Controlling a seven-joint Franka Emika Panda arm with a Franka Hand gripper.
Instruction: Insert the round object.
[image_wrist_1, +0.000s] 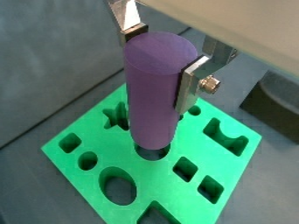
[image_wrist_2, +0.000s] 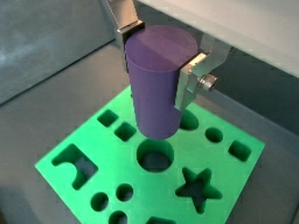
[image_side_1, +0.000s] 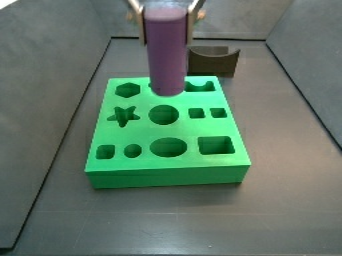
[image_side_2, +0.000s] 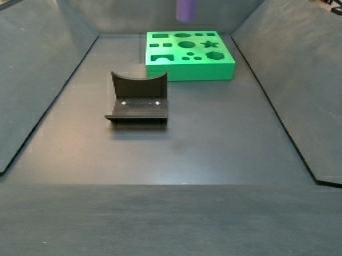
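Dark grey floor (image_side_2: 187, 140) is lying bare around the green block (image_side_1: 167, 140); above it, gripper (image_wrist_1: 163, 54) is clamping the upright peg (image_wrist_1: 156, 87), fixture (image_side_2: 138, 98) well apart.

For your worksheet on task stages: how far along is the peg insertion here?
Done: the gripper holds the matte purple cylinder peg upright between its fingers. In hand: it hangs above the green plastic block, near a round hole. Left: lowering it in and releasing.
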